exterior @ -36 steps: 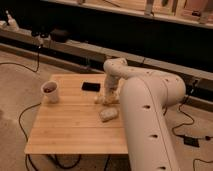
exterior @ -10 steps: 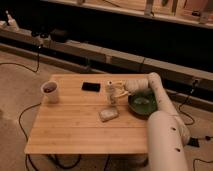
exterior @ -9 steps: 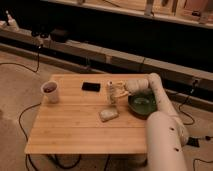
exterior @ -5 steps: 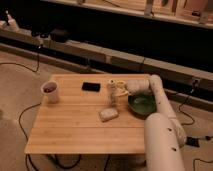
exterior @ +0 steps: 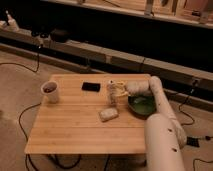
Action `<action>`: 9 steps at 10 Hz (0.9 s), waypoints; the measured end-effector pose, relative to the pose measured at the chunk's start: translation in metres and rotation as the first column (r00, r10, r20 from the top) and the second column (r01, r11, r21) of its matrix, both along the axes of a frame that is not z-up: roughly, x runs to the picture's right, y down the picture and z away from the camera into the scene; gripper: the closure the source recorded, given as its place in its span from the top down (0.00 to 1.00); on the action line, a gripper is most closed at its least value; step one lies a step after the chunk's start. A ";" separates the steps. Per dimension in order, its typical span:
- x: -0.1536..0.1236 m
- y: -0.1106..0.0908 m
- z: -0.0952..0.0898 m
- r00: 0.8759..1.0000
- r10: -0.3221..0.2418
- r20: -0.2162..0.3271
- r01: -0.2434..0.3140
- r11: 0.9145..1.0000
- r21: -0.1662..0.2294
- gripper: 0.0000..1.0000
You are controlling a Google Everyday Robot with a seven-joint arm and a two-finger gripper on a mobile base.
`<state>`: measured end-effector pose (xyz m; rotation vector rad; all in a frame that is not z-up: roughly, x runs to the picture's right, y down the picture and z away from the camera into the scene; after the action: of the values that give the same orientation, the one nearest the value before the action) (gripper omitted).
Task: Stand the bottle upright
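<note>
The bottle, small and whitish with a light cap, stands upright on the wooden table, right of the middle and towards the back. My gripper is at the bottle's right side, level with its body and close against it. The white arm reaches in from the lower right and bends over the table's right edge.
A white mug stands at the table's left. A flat black object lies behind the middle. A pale rectangular block lies just in front of the bottle. A green bowl sits at the right edge under the arm. Cables run across the floor.
Since 3.6 s ago the arm has pulled back to the right, uncovering the green bowl. Over the last second the bottle stays upright and the gripper has barely shifted.
</note>
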<state>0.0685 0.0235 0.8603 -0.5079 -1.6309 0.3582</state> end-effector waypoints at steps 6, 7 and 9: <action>0.001 0.006 0.011 0.999 -0.004 -0.037 0.004 1.000 0.003 0.80; 0.002 0.006 0.012 0.999 -0.003 -0.043 0.004 1.000 0.002 0.80; 0.003 0.006 0.012 0.999 -0.003 -0.051 0.004 1.000 0.006 0.80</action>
<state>0.0717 0.0291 0.8726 -0.4929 -1.5809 0.3605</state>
